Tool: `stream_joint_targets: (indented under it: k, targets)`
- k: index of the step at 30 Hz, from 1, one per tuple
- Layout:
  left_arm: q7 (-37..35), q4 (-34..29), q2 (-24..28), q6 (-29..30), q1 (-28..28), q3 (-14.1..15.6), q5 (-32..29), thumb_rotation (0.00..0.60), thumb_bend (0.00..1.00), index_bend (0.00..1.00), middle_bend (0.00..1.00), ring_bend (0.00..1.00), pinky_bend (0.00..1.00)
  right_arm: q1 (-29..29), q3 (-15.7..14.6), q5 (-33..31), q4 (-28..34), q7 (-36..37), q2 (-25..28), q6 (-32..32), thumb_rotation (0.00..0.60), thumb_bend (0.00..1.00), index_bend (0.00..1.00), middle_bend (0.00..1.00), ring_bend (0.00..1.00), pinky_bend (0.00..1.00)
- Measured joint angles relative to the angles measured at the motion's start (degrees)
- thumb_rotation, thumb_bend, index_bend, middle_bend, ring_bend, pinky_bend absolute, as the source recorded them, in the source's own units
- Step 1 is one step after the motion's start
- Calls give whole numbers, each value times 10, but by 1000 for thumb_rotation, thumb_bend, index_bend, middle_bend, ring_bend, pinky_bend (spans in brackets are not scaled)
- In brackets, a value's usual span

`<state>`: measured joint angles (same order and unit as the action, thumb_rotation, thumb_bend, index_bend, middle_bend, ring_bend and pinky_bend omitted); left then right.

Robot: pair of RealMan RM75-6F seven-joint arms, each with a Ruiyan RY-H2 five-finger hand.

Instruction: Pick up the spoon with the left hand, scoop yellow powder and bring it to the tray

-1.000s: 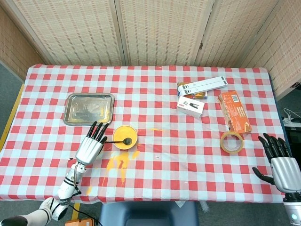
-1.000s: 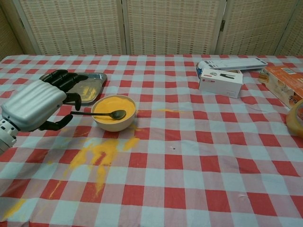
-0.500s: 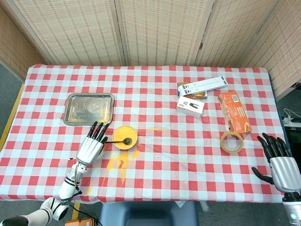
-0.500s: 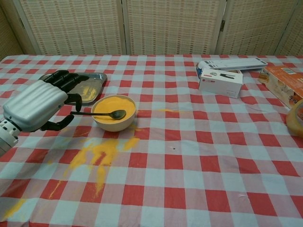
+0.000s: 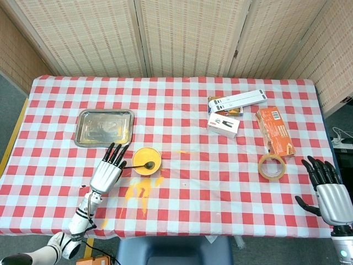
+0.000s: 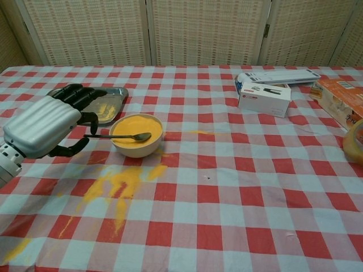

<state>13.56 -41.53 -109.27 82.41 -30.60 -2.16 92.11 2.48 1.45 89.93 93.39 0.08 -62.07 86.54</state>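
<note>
A dark spoon (image 6: pixel 122 136) lies across a white bowl of yellow powder (image 6: pixel 136 143), its head on the powder and its handle sticking out to the left. My left hand (image 6: pixel 42 126) sits right at the end of that handle. Its fingers reach forward above the handle and its thumb lies below, with no gap showing around it. In the head view the hand (image 5: pixel 108 170) has straight fingers just left of the bowl (image 5: pixel 146 160). The metal tray (image 5: pixel 105 112) lies behind the hand. My right hand (image 5: pixel 328 193) hovers with fingers spread off the table's front right corner.
Yellow powder is spilled (image 6: pixel 122 184) on the checked cloth in front of the bowl. A tape roll (image 5: pixel 272 167), an orange box (image 5: pixel 274 130) and two white boxes (image 5: pixel 223 124) lie at the right. The tray (image 6: pixel 113 91) holds a dusting of powder.
My left hand has stayed at the spoon handle. The spoon has barely shifted in the bowl. The right hand stays put.
</note>
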Motion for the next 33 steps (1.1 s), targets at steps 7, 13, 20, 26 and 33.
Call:
stream_joint_targets:
  k: [7,13,20,26,33]
  targets:
    - [-4,-7,3,3,1,0,2,600,459,524,0,0,0,0,0,-1,0,1,0,-1,600,143,0,0,0,0]
    - [-10,-9,4,3,3,0,2,600,458,595,8,0,0,1,0,-1,0,1,1,-2,600,142,0,0,0,0]
    - [-15,-9,4,4,4,-1,2,600,459,636,37,0,0,0,0,-1,0,1,1,-1,600,142,0,0,0,0]
    - [-18,-11,5,7,5,-2,3,600,460,673,67,0,0,0,0,-1,0,1,1,-1,600,143,0,0,0,0]
    - [-28,-31,15,18,5,-12,-1,600,515,796,153,0,0,0,0,-1,-1,2,1,-1,600,143,0,0,0,0]
